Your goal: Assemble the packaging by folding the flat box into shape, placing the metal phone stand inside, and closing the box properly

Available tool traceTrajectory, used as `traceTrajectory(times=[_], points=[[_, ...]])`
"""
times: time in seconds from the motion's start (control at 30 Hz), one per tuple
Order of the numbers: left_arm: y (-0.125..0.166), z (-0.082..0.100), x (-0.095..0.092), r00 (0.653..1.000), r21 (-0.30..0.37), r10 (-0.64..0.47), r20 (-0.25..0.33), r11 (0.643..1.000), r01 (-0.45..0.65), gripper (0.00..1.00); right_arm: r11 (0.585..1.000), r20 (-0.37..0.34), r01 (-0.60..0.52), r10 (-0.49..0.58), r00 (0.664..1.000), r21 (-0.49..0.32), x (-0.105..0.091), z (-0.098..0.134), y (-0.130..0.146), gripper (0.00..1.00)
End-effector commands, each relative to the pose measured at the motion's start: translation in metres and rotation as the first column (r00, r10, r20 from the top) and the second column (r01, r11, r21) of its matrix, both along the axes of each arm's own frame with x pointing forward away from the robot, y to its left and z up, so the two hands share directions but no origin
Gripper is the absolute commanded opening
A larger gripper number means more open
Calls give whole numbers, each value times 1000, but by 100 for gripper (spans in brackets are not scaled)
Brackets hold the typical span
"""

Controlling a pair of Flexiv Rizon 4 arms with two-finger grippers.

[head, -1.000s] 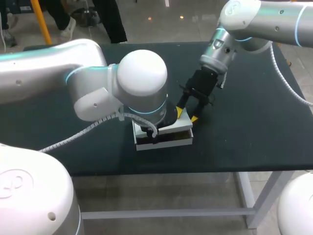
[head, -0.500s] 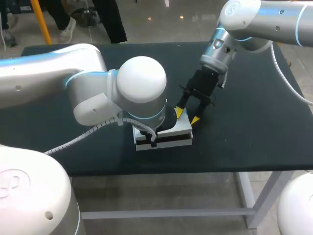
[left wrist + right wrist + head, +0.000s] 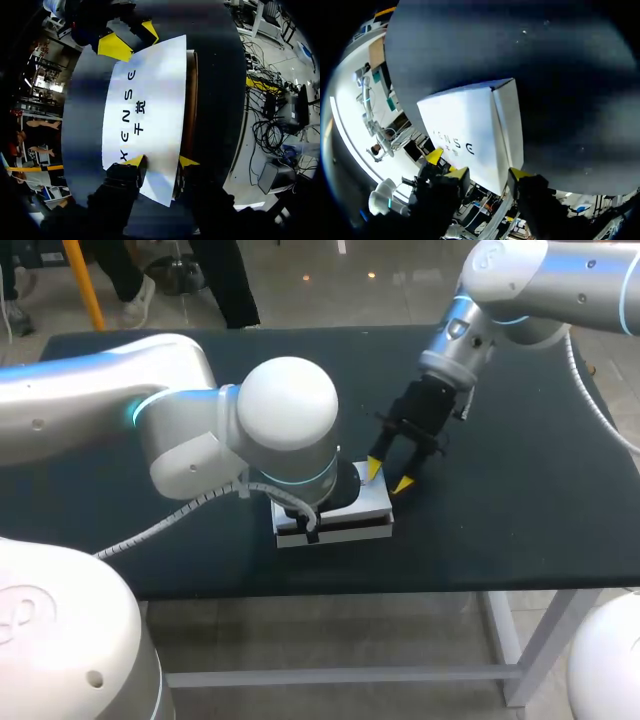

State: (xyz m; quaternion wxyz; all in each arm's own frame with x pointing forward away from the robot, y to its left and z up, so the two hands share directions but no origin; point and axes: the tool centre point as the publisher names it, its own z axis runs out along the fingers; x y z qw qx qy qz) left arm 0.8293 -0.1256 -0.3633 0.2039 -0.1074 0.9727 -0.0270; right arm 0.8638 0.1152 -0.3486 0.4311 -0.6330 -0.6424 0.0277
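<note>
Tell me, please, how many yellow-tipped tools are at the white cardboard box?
2. The left tool is at one end of the white cardboard box; the right tool is by a corner at the opposite end.

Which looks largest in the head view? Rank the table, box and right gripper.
1. The table.
2. The box and right gripper look about alike; the left arm hides part of the box, so unranked.

— What does the box look like?
— It's a white box (image 3: 345, 512) with dark lettering on its lid (image 3: 145, 115). It lies flat on the dark table (image 3: 520, 510), near the front edge.
— Is it closed?
— Nearly. The lid lies over it, with a dark gap along the front side.
</note>
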Motion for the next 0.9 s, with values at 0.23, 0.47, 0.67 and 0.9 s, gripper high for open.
traceTrajectory(times=[0.23,0.47,0.67,0.9], points=[[0,-1,-3,1000,7,-4,5,1000,4,46,1000,79,7,-9,997,27,-14,15,-2,45],[-1,1,-3,1000,7,-3,3,1000,3,48,999,136,-2,-2,991,33,-24,22,1,0],[-1,2,-3,1000,9,-3,1,1000,3,49,1000,161,-17,13,987,24,-32,20,4,0],[-3,1,-3,1000,12,-6,-1,1000,6,51,1000,187,-29,26,982,12,-41,13,6,0]])
